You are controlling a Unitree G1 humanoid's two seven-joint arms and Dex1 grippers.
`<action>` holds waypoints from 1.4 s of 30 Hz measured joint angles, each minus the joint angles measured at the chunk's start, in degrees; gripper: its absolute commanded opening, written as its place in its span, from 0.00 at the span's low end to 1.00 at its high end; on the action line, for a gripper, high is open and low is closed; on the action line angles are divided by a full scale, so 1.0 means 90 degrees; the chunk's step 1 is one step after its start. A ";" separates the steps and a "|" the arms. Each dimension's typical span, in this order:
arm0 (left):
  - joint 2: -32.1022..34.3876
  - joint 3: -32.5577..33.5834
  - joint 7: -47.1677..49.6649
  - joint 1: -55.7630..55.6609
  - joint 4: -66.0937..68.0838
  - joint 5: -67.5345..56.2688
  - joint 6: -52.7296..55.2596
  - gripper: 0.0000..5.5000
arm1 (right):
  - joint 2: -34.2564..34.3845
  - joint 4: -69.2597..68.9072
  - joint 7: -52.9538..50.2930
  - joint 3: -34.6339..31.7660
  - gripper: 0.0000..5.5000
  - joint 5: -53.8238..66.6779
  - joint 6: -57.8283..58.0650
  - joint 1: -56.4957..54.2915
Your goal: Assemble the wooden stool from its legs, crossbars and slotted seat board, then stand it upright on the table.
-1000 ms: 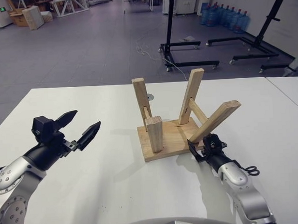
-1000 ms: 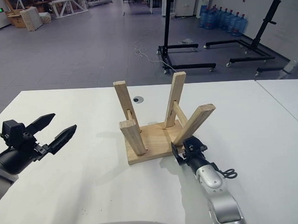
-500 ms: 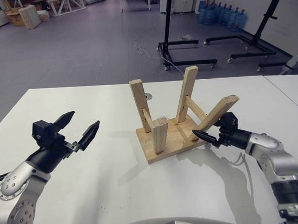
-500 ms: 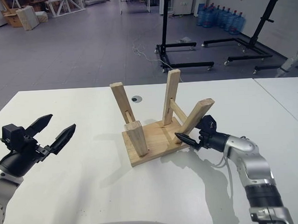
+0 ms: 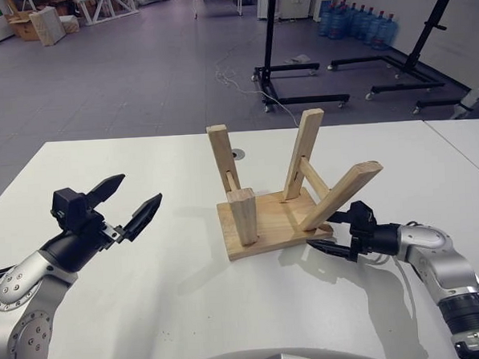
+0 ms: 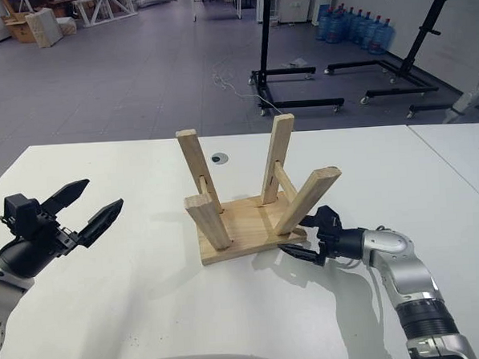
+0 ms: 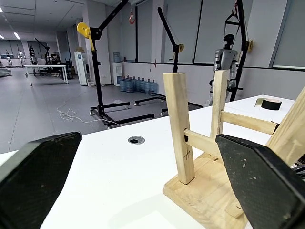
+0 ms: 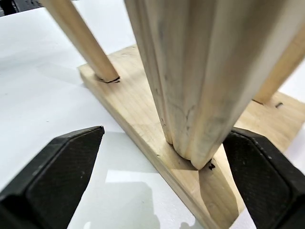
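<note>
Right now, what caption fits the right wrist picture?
Open right gripper frames a leaning leg where it meets the seat board.

Lighting's pretty kind on my feed right now: bright, even overhead light, no hard hot spots. The white counter [image 5: 150, 313] comes through very bright, close to blowing out in the left wrist view, while the floor [image 5: 138, 80] behind it sits noticeably dimmer. Shadows are pale and soft-edged. The one under the stool [image 5: 274, 218] spills toward me and a bit to the left, and my right arm throws a faint one too. In the left wrist view I can see ceiling strips [image 7: 17, 36] glowing far back. The black fingers [image 7: 33, 176] read as dark slabs, with only a little surface grain showing.
</note>
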 measured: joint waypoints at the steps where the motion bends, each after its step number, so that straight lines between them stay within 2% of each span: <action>1: 0.0000 0.0000 0.0001 0.0002 0.0000 0.0014 0.0000 0.94 | 0.0000 -0.0064 0.0041 0.0007 0.80 0.0001 -0.0017 0.0059; 11: 0.0007 -0.0022 -0.0317 0.0223 0.0089 -0.0014 -0.0013 0.94 | 0.0006 -0.0069 0.0141 0.0087 0.51 -0.0070 -0.0476 0.0181; 13: 0.0095 -0.0062 -0.0806 0.0419 0.0520 -0.0134 0.0037 0.94 | 0.0079 -0.0010 0.0152 0.0210 0.45 -0.0084 -0.0546 0.0101; 17: 0.0748 -0.0397 -0.1841 0.0760 0.1213 0.0293 0.0072 0.94 | 0.0174 0.0240 0.0301 0.0485 0.34 -0.0218 -0.0739 -0.0180; 21: 0.1215 -0.1072 -0.2684 0.0434 0.1689 0.1070 -0.0486 0.94 | 0.0188 0.0387 0.0374 0.0569 0.23 -0.0281 -0.0892 -0.0311; 28: 0.1306 -0.2247 -0.3364 -0.1076 0.2989 0.2311 -0.1573 0.94 | 0.0192 0.0484 0.0572 0.0673 0.21 -0.0307 -0.1123 -0.0408; 36: 0.0936 -0.2975 -0.3945 -0.2300 0.3884 0.2333 -0.1630 0.94 | 0.0130 0.0664 0.0826 0.0750 0.20 -0.0339 -0.1178 -0.0600; 42: 0.0383 -0.3350 -0.4102 -0.3111 0.4660 0.2362 -0.1525 0.80 | 0.0106 0.0649 0.0972 0.0928 0.20 -0.0339 -0.1206 -0.0702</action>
